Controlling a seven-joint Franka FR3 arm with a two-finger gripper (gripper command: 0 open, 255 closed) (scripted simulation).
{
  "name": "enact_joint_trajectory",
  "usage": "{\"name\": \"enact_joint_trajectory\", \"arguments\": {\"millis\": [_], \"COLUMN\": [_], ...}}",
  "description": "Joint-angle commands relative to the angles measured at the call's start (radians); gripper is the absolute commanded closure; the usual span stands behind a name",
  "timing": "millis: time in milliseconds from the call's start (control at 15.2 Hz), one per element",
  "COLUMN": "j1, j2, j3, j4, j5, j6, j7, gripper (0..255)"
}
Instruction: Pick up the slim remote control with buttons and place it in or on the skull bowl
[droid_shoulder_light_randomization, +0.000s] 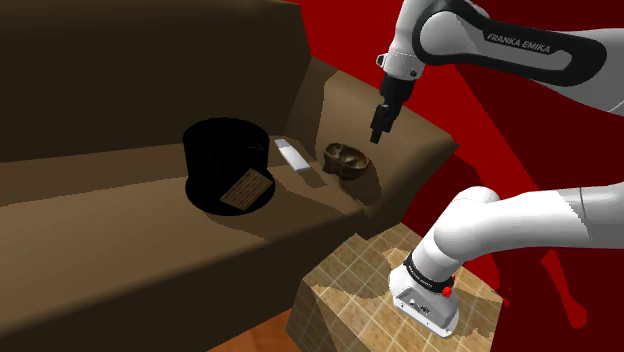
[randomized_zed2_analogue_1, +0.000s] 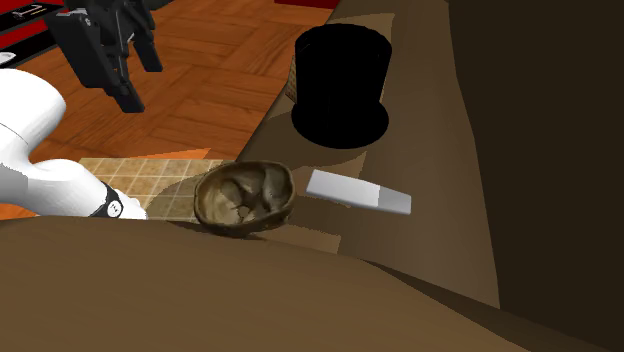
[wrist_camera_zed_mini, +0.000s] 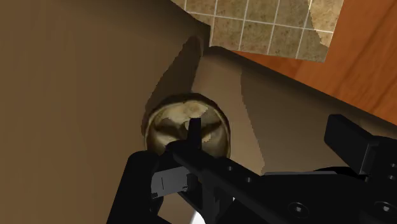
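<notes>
Though flat and pale, remote (randomized_zed2_analogue_1: 358, 191) beside craggy brown skull bowl (randomized_zed2_analogue_1: 245, 198)

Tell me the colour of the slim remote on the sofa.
The remote is pale grey-white; second exterior view shows it best.

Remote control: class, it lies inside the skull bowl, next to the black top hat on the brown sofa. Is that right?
No. The remote control is not inside the skull bowl; it lies beside the bowl, next to the black top hat on the brown sofa. The second exterior view shows this.
</notes>
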Motion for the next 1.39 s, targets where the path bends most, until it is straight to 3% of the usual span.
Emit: {"name": "enact_joint_trajectory", "arguments": {"millis": [0,660,1320], "j1": [0.000,-0.036,-0.070], "j2": [0.000,0.334,0.714], "j3": [0.000,0.069,0.104], "j4": [0.000,0.046,0.232], "j5": [0.000,0.027,-0.010], "j6": [0.000,0.304,0.513], "j7": [0.000,0.178,0.357], "gripper": [0,0,0]}}
